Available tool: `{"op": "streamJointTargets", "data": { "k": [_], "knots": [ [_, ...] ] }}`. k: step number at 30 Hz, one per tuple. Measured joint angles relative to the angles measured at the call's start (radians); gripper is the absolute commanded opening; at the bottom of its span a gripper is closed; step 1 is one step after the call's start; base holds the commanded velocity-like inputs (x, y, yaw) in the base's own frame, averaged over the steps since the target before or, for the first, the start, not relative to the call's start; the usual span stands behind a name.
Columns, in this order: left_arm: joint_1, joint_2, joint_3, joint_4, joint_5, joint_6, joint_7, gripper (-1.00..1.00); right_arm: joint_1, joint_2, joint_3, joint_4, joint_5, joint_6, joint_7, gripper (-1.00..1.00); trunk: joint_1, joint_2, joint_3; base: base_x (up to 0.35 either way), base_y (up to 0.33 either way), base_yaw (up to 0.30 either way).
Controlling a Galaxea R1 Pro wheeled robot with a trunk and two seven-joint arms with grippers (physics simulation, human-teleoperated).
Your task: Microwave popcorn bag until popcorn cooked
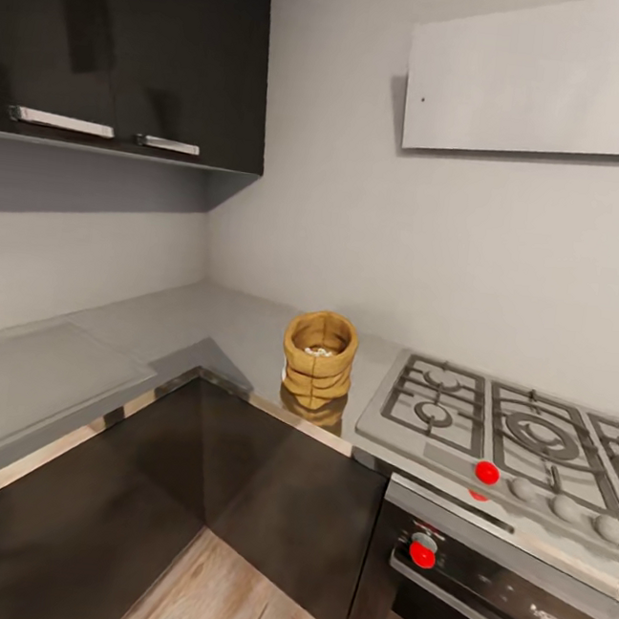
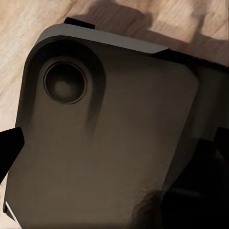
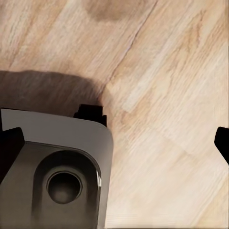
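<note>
The popcorn bag (image 1: 318, 361), golden-tan and crumpled, stands upright on the grey countertop (image 1: 220, 333) close to its front edge, just left of the hob. Pale popcorn (image 1: 319, 351) bits show in its open mouth. The microwave is out of view. In the left wrist view my left gripper (image 2: 114, 148) is open, its dark fingertips (image 2: 7, 148) at the picture's two sides, over the robot's dark base (image 2: 109, 143). In the right wrist view my right gripper (image 3: 114, 143) is open too, above the wooden floor (image 3: 167, 95). Neither holds anything.
A steel gas hob (image 1: 507, 433) with one red knob sits right of the bag, above a black built-in oven (image 1: 499, 591). Dark wall cabinets (image 1: 128, 48) hang over the left run of the worktop. Dark cabinet fronts (image 1: 259, 496) meet in the corner below.
</note>
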Motion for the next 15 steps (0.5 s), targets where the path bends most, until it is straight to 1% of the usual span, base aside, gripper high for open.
{"op": "streamJointTargets", "data": {
  "k": [9,15],
  "knots": [
    [0.0,0.0,0.0,0.0,0.0,0.0,0.0,1.0,0.0,0.0,0.001,0.0,0.0,0.0,0.0,1.0,0.0,0.0,0.0,0.0,0.0,-0.23],
    [0.0,0.0,0.0,0.0,0.0,0.0,0.0,1.0,0.0,-0.001,0.0,0.0,0.001,0.005,0.0,1.0,0.0,0.0,0.0,0.0,0.0,-0.034]
  ]
}}
